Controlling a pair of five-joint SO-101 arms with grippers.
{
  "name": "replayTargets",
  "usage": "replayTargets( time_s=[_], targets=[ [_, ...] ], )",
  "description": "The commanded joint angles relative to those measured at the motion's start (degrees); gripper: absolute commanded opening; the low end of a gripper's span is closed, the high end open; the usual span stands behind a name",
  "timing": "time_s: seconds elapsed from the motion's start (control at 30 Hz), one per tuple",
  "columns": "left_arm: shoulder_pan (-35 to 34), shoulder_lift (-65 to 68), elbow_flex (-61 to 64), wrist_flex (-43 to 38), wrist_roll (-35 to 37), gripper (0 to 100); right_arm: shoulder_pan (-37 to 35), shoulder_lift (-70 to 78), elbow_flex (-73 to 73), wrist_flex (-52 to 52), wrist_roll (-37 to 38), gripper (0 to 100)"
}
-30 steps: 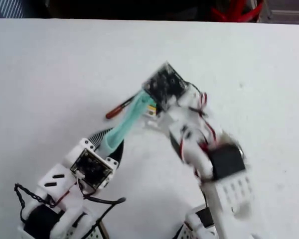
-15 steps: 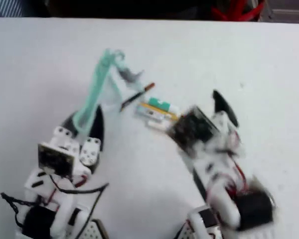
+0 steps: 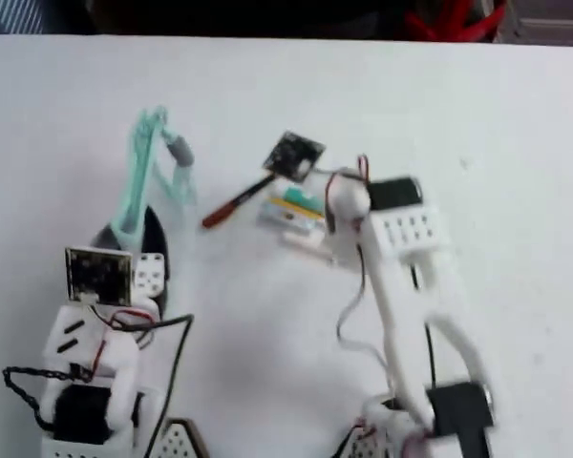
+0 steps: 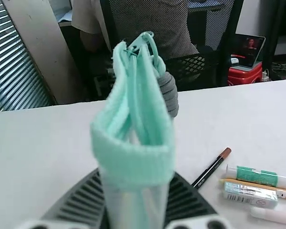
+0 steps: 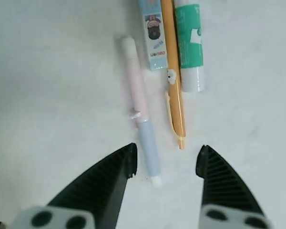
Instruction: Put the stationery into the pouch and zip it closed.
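My left gripper (image 4: 133, 202) is shut on the lower end of a mint-green pouch (image 4: 136, 129), which stands upright with a grey tab (image 4: 168, 90) near its top. In the high view the pouch (image 3: 141, 176) sticks up at the table's left, above my left gripper (image 3: 134, 234). My right gripper (image 5: 164, 160) hangs open just above the stationery: a pink and blue pen (image 5: 142, 114), an orange pen (image 5: 174, 90), a green glue stick (image 5: 188, 43) and a small boxed eraser (image 5: 152, 33). A brown pencil (image 3: 234, 202) lies between pouch and pile.
The right arm (image 3: 392, 229) stretches from the front edge over the stationery pile (image 3: 291, 212) at mid-table. White table (image 3: 477, 124) spreads bare to the right and behind. A person sits on a chair beyond the far edge.
The left arm swung the pouch away to the left and stood it up. The right arm drew back from the pouch, then came forward over the stationery pile.
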Motion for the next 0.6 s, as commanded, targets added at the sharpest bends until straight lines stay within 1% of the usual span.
replayTargets(
  time_s=[0.0,0.07,0.13,0.57],
  targets=[
    [-0.4,0.3,0.3,-1.7,0.5,2,3.0,8.7,-7.4,-0.3,4.6,20.0],
    [-0.4,0.3,0.3,-1.7,0.6,2,3.3,13.5,-8.7,-0.4,7.4,20.0],
    [-0.4,0.3,0.3,-1.6,0.6,2,3.2,17.5,-10.1,-0.6,8.3,20.0],
    [0.0,0.3,0.2,-1.2,0.6,2,2.2,40.1,-26.9,-0.7,8.1,19.8]
  ],
)
